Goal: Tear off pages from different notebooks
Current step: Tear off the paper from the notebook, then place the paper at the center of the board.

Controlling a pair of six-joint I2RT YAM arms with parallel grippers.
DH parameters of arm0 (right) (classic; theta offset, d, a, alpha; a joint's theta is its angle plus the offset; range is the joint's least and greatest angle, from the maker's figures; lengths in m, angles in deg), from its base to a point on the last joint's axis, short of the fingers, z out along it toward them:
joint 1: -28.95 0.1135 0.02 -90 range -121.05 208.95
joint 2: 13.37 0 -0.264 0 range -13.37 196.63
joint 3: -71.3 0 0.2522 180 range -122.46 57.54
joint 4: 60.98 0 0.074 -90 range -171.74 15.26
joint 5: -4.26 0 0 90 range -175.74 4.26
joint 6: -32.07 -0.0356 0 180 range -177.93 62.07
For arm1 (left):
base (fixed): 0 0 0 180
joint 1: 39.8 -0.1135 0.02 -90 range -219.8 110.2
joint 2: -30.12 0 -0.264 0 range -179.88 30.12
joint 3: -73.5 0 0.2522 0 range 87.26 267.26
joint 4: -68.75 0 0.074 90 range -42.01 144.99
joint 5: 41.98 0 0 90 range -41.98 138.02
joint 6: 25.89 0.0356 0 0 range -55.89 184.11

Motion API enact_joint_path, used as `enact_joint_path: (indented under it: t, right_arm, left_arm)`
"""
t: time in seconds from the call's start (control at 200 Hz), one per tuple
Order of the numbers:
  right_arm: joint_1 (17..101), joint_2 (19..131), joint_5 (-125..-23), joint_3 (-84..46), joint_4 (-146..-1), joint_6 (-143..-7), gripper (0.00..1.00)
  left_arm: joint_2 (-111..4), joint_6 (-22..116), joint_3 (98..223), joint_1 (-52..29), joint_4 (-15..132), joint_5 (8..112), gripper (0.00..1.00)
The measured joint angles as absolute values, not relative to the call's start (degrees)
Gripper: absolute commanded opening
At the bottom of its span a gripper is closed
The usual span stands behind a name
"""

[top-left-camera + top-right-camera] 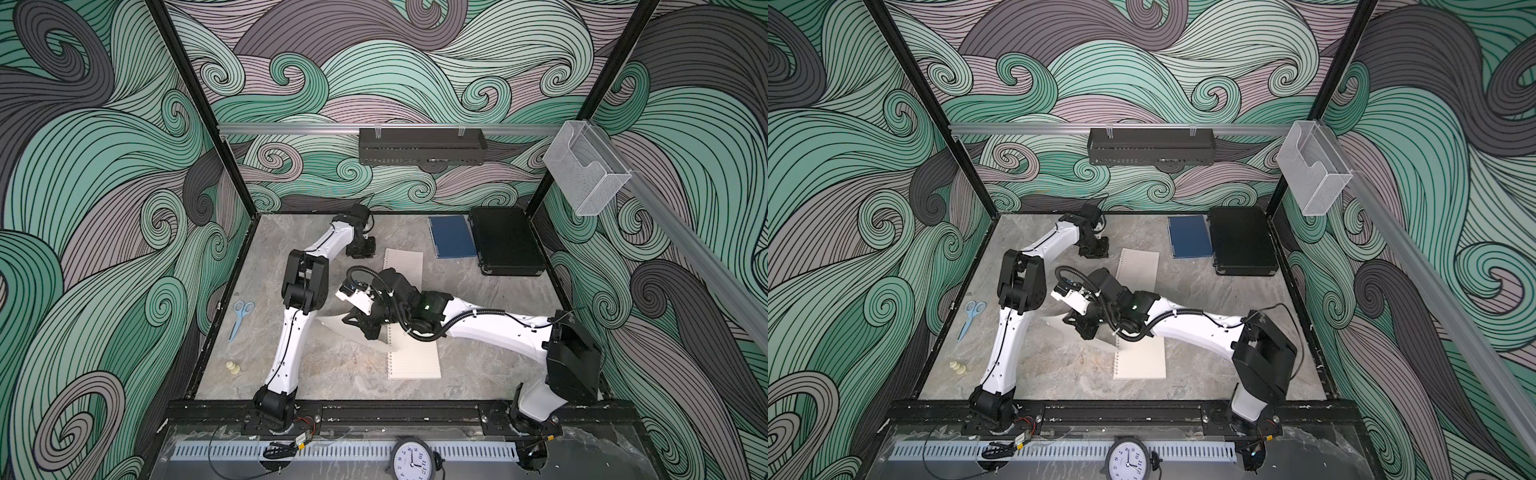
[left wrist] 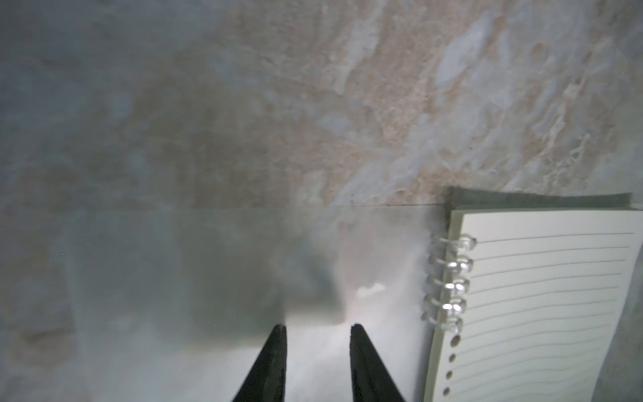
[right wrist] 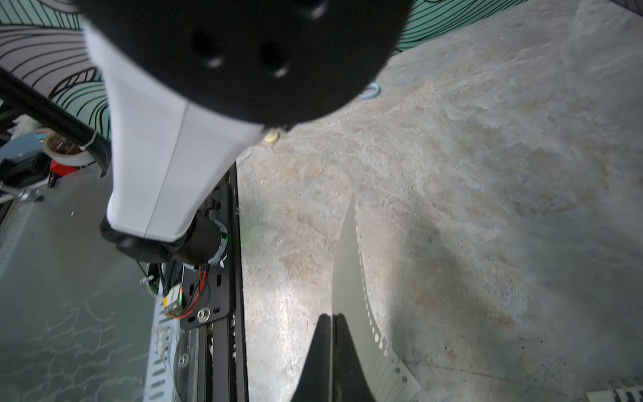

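Near centre, right claw (image 3: 332, 315) is clenching a cream page (image 3: 348, 271) held up just left of the cream notebook (image 1: 415, 357); left claw (image 2: 318, 327), released, is waiting far side, so a snagged hole could drag that notebook.

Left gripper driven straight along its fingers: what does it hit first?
Probably the grey marbled tabletop. The left gripper, jaws apart, points at it, with the white lined spiral notebook off to one side. A hazy grey patch just ahead is too blurred to identify.
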State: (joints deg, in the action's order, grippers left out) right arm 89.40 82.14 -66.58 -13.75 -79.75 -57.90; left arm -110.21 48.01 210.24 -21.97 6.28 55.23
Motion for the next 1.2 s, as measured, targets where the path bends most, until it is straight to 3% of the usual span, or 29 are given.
enact_joint_path:
  t: [0.35,0.505,0.701,1.196]
  right_arm:
    - [83.36,91.84,-68.18,-26.86,-81.30,-61.51,0.00]
    - [82.29,98.60,-67.90,-35.61,-81.35,-63.89,0.00]
    - [81.88,108.80,-67.02,-47.45,-80.93,-68.22,0.00]
    - [78.60,135.16,-59.20,-75.89,-76.80,-83.03,0.00]
  left_arm:
    - [-80.29,45.65,194.61,-37.82,10.11,53.04,0.41]
    - [-69.73,44.54,185.21,-39.26,12.58,49.19,0.43]
    - [-65.16,43.91,177.10,-39.11,12.73,46.09,0.44]
    - [-55.15,43.77,171.38,-39.13,12.25,44.14,0.47]
